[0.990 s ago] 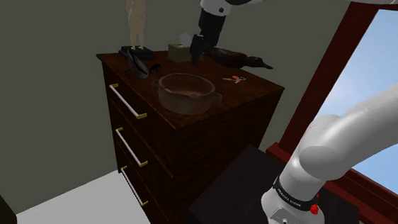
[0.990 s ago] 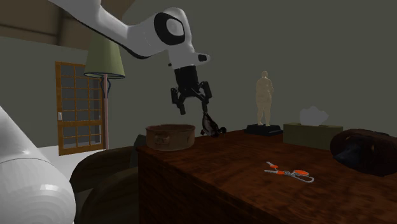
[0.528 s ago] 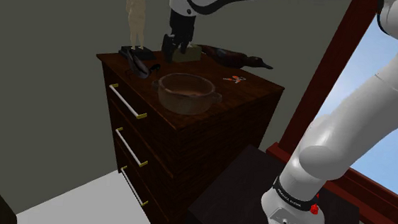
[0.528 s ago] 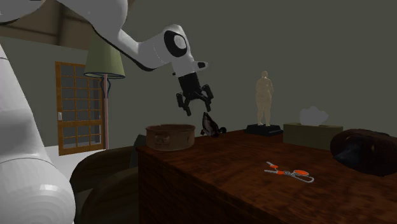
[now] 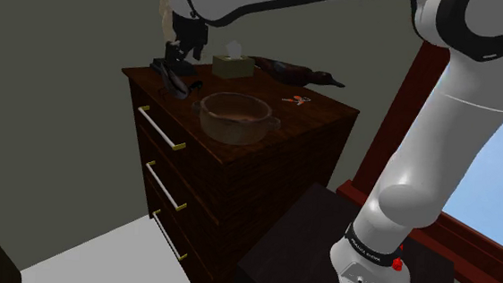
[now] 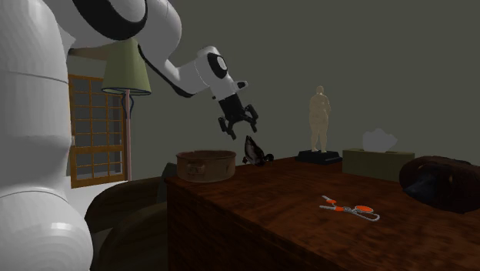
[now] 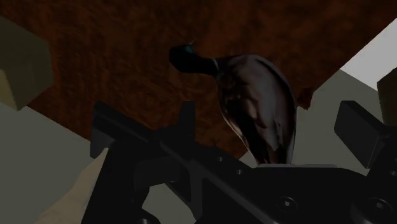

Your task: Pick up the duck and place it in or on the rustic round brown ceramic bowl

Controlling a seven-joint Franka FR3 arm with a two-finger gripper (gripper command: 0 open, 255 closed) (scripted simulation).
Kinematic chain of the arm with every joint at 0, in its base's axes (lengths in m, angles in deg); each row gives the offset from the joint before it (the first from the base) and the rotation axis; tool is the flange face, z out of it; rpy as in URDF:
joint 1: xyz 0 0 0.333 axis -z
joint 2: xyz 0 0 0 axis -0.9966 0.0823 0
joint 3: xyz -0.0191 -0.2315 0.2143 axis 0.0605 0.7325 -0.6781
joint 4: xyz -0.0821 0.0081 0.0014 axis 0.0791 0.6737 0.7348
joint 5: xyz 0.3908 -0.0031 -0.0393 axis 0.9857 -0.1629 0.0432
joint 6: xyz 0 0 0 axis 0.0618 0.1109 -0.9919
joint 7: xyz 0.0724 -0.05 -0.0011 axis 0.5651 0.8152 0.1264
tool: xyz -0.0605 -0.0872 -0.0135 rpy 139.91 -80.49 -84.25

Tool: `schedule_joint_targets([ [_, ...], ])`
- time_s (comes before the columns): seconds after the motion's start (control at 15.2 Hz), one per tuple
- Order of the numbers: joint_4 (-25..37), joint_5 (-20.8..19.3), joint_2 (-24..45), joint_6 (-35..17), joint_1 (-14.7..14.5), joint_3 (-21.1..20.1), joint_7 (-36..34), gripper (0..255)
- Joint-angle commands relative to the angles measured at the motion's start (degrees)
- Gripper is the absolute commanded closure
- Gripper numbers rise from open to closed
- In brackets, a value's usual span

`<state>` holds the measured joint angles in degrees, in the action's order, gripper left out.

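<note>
Approach step, nothing grabbed yet. Gripper (image 6: 241, 129) spread wide, empty, hovering just above the duck (image 6: 255, 150), mid-frame in 2nd ext. view. Bowl (image 6: 205, 165) sits just left. Next, imo: line up w/ body, drop, pinch.

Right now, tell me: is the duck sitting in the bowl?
No, the duck stands on the dresser top, clear of the bowl.

Dark duck (image 6: 252, 151) beside brown bowl (image 6: 205, 166)
</note>
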<state>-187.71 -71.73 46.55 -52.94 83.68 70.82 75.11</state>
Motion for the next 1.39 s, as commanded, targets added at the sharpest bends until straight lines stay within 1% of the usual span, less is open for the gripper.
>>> schedule_joint_targets([
  [0.0, 4.9, -3.8, 4.5, 0.6, -0.9, -1.0, -1.9, 0],
  [0.2, 12.6, -9.4, 11.3, 2.1, -3.1, -1.7, -4.2, 0],
  [0.26, 13.0, -9.7, 11.6, 2.2, -3.3, -1.7, -4.3, 0],
  [0.73, 11.5, -11.1, 14.1, -1.9, -2.5, -0.7, -5.1, 0],
  [1.25, 11.5, -11.1, 14.1, -1.9, -2.5, -0.7, -5.1, 0],
  [1.32, 11.5, -11.1, 14.1, -1.9, -2.5, -0.7, -5.1, 255],
])
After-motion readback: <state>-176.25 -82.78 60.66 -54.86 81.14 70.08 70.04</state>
